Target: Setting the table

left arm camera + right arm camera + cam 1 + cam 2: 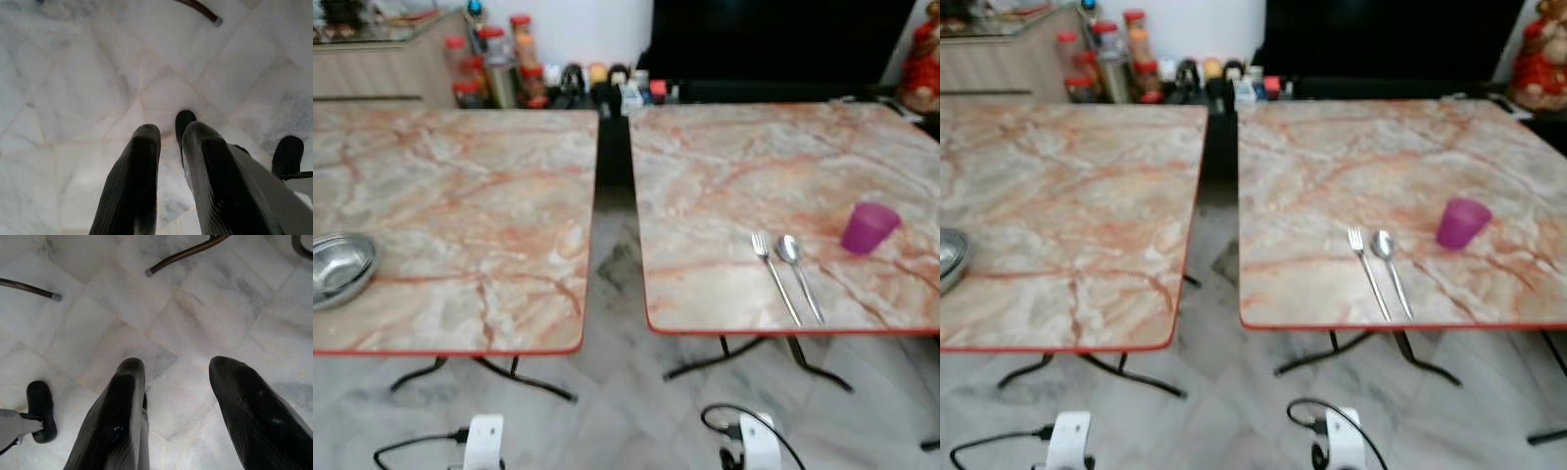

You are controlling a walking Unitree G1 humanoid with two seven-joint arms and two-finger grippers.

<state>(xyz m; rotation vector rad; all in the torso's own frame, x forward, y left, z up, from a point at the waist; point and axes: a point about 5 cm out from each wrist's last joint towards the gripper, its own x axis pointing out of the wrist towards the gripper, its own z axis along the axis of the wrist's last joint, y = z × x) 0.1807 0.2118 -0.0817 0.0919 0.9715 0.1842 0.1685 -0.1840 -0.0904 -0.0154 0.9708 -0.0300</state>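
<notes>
Marble-patterned in pink and grey, 2 square tables with red edging stand side by side on a pale marble tile floor point(617, 392), a narrow gap between them. On the right-hand table point(734, 166), near its front edge, a silver metal fork point(774, 276) and a silver metal spoon point(799, 274) lie parallel and just beside each other, fork on the left. A translucent purple plastic cup point(869, 227) stands upright to their right, apart from them. On the left-hand table point(460, 186) a shiny round steel bowl point(340, 267) sits at the left margin, partly cut off by the frame.

Beyond the tables, red-lidded jars point(484, 61) and small bottles crowd along the wall; they are too blurred to identify, and a red object at the far right corner is perhaps a figurine.

Both arms hang low over the floor. The left gripper point(168, 147) has its 2 black fingers nearly together, holding nothing. The right gripper point(176, 382) has its fingers clearly apart, also empty. Dark curved table legs point(183, 253) cross the tiles beyond the right gripper, their upper ends cut off.
</notes>
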